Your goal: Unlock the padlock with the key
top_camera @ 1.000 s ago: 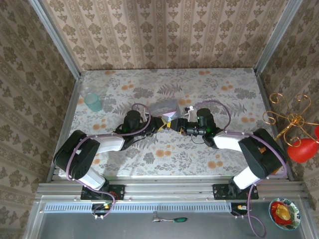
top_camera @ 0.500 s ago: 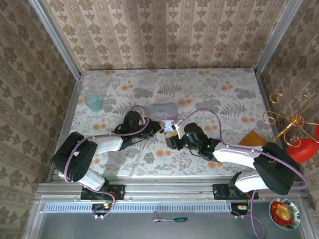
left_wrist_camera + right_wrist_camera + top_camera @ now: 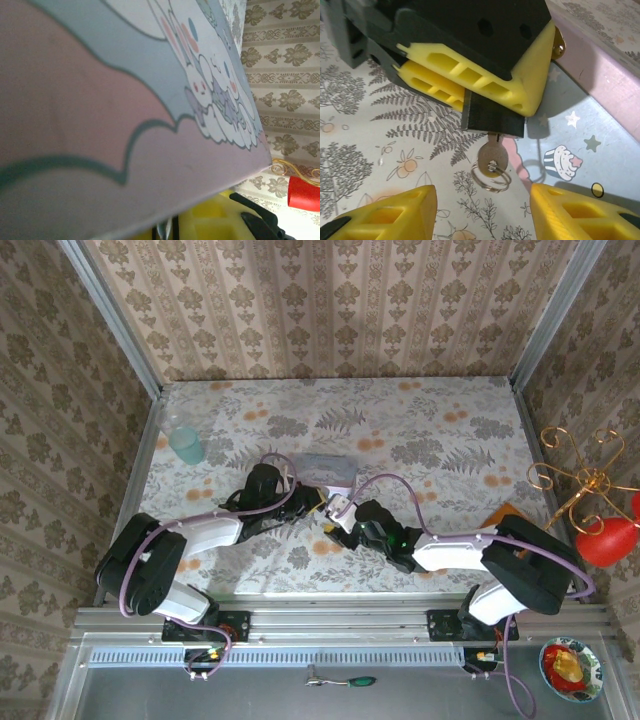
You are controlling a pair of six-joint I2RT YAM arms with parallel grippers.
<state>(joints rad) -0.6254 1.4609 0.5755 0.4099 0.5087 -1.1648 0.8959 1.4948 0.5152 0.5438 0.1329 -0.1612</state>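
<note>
Two claws meet low over the floral surface (image 3: pixel 450 440), just beside the printed box. The left claw (image 3: pixel 318 502) is pinched tight on the padlock (image 3: pixel 492 119). The right claw (image 3: pixel 485 210) stands half open and empty. If it closes off-centre, it would likely miss the key (image 3: pixel 492 152) and nip its ring (image 3: pixel 491 179), twisting the small lock in its grip. The key sits seated in the padlock, between and just ahead of the right claw's fingertips.
</note>
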